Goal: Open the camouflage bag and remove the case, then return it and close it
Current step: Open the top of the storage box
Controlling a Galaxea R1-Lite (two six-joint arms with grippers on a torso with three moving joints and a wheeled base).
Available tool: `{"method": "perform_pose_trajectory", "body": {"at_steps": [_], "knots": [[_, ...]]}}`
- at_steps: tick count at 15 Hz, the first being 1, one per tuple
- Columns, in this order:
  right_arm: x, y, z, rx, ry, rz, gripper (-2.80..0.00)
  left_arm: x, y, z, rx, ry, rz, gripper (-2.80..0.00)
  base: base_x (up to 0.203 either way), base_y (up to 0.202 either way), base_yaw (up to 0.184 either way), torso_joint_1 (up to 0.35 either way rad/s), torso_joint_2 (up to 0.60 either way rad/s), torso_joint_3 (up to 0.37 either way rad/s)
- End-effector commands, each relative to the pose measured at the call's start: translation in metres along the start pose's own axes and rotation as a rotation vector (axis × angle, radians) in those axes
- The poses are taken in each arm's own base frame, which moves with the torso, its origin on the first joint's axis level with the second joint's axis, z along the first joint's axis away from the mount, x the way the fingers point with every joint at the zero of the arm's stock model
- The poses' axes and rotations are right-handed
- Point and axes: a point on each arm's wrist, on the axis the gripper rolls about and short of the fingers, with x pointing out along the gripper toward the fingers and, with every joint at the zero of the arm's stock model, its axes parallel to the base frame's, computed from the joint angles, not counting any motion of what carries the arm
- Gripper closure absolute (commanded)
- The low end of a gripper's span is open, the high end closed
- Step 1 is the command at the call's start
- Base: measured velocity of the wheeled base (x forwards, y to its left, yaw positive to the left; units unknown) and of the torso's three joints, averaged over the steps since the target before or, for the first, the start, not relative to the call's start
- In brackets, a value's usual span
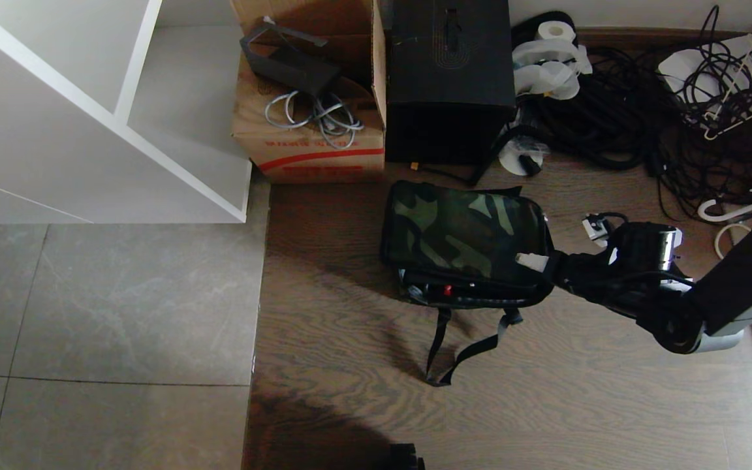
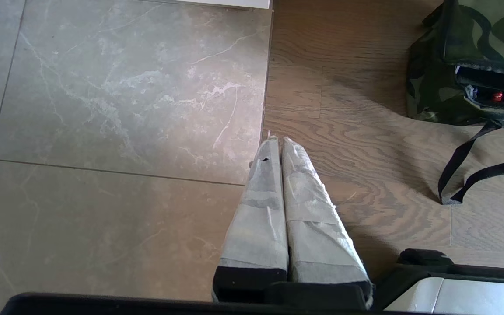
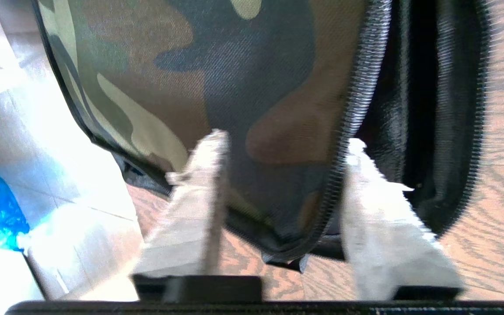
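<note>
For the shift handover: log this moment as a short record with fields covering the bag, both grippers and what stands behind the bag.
bag: camouflage bag lies on the wood floor, zipper edge open along its near side, dark contents showing inside
straps: black straps trail loose on the floor in front of it
right gripper: right gripper at the bag's right corner, fingers astride the flap's zipper edge with a gap between them
left gripper: left gripper shut, hanging above the floor, away from the bag
behind bag: cardboard box and black box
</note>
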Motion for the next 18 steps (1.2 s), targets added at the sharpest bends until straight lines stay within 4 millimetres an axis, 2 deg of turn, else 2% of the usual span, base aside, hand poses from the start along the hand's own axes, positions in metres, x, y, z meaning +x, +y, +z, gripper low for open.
{"method": "perform_pose_trajectory", "body": {"at_steps": [1, 12, 18], "knots": [[-0.004, 0.005, 0.006, -0.007, -0.018, 0.01, 0.0, 0.001, 0.0, -0.002, -0.001, 0.008, 0.001, 0.0, 0.0, 0.0, 0.0, 0.0, 0.0, 0.0], [-0.022, 0.029, 0.037, -0.047, -0.119, 0.062, 0.0, 0.001, 0.0, -0.002, -0.001, 0.007, 0.0, 0.0, 0.0, 0.0, 0.0, 0.0, 0.0, 0.0], [-0.024, 0.034, 0.046, -0.058, -0.152, 0.076, 0.0, 0.001, 0.0, -0.002, -0.001, 0.009, 0.002, 0.0, 0.0, 0.0, 0.0, 0.0, 0.0, 0.0]]}}
